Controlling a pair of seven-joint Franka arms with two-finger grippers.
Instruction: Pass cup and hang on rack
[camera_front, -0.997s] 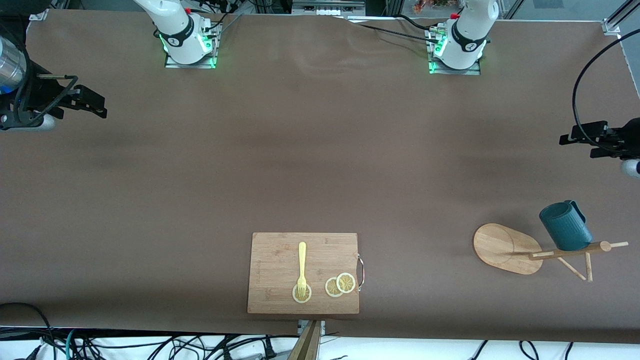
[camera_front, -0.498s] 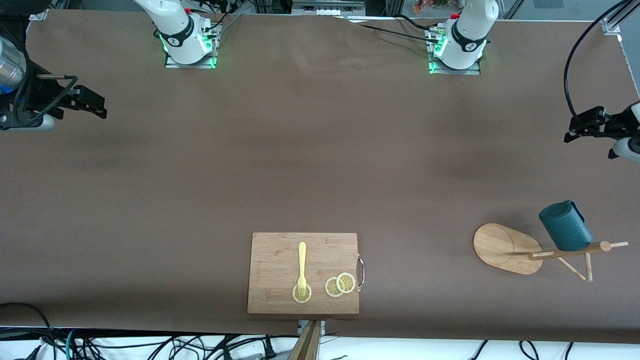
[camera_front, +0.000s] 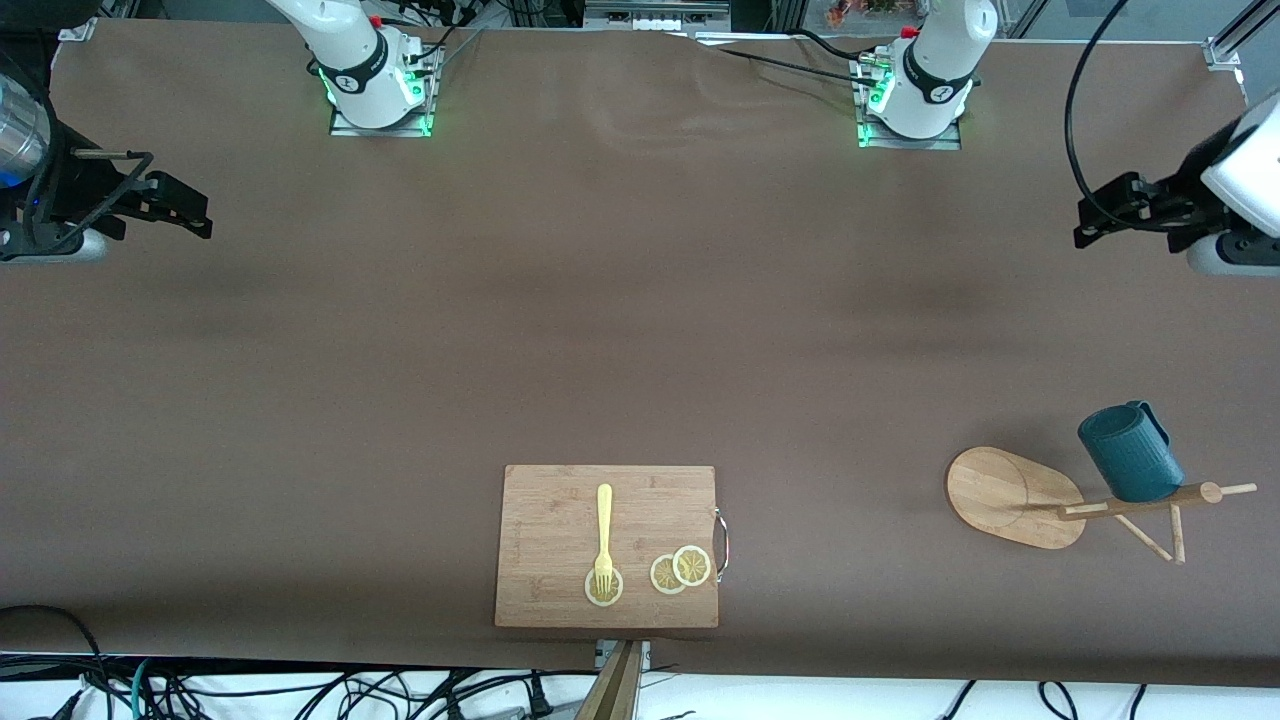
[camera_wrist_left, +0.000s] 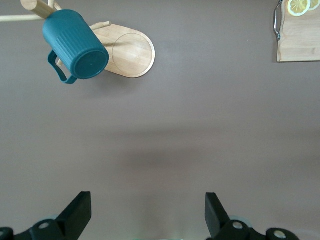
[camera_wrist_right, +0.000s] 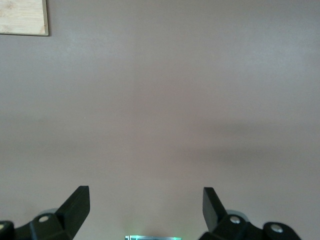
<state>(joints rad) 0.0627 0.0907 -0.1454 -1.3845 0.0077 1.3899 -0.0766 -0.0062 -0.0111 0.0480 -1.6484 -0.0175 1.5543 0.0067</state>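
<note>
Already your cup (camera_front: 1130, 452) hangs on the rack (camera_front: 1015, 497), which stands toward the left arm's end from the cutting board (camera_front: 560, 530). Left claw (camera_front: 1100, 213) and right claw (camera_front: 185, 208) hover spread, empty; nothing remains but parking.

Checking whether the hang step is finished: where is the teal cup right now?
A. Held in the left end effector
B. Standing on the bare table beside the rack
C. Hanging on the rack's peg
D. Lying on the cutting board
C: the cup hangs on a peg of the rack, clear of the table, and the left end effector is open, empty and away from it.
</note>
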